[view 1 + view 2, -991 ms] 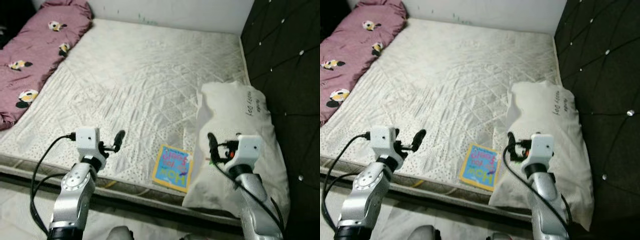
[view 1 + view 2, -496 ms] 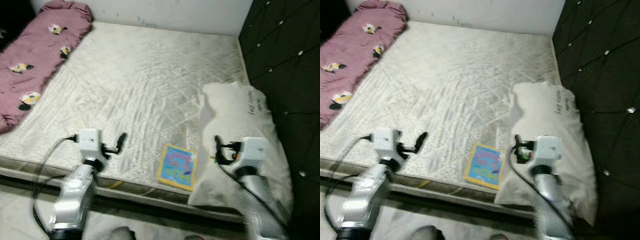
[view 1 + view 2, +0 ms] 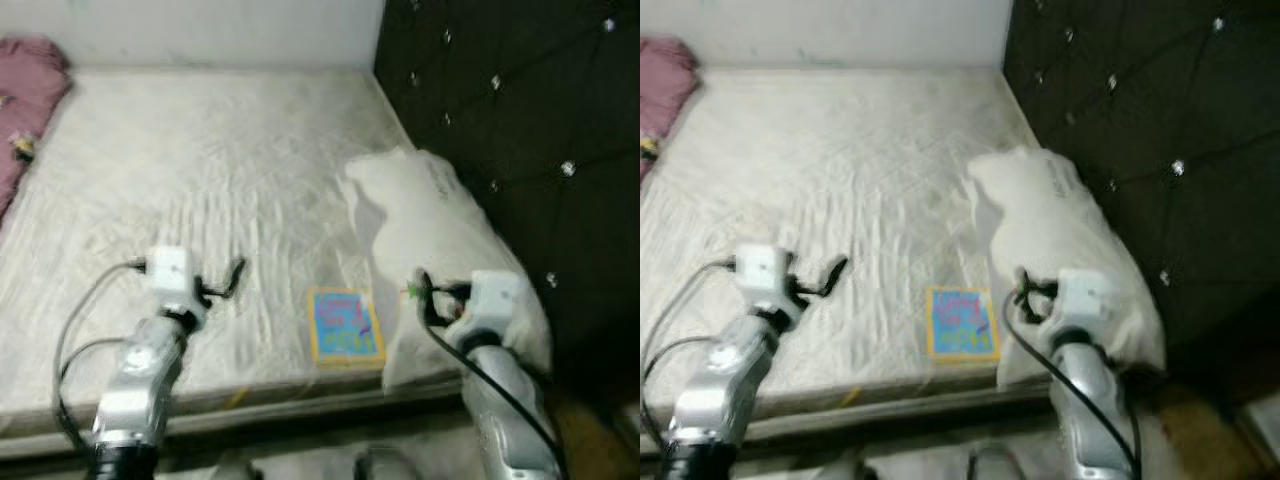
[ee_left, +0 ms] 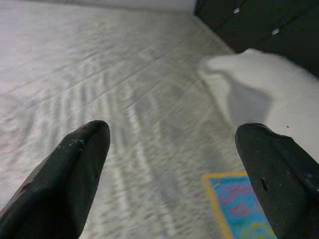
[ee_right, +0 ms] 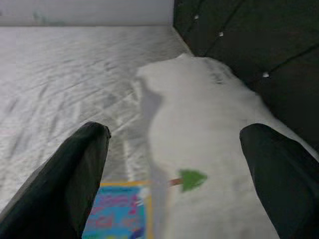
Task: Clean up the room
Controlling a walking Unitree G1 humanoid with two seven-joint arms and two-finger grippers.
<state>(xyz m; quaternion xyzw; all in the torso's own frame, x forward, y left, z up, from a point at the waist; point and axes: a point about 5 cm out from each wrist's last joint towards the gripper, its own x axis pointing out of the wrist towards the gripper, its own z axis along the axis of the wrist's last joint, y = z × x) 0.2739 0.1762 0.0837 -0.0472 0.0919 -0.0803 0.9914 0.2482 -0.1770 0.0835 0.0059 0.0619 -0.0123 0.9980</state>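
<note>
Left gripper (image 3: 236,272) and right gripper (image 3: 421,296) spread wide, hovering near mattress (image 3: 200,190) front edge; book (image 3: 345,326) between them, beside pillow (image 3: 430,240).

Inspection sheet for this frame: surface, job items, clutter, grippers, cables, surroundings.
Surface: bare quilted mattress, wrinkled.
Job's things: colourful book flat near the mattress's front edge; white pillow beside it, against the headboard.
Clutter: small green thing on the pillow; pink blanket at far left.
Grippers: left gripper open over the mattress; right gripper open above the pillow.
Cables: black cable looping from the left wrist.
Surroundings: dark tufted headboard, white wall.
</note>
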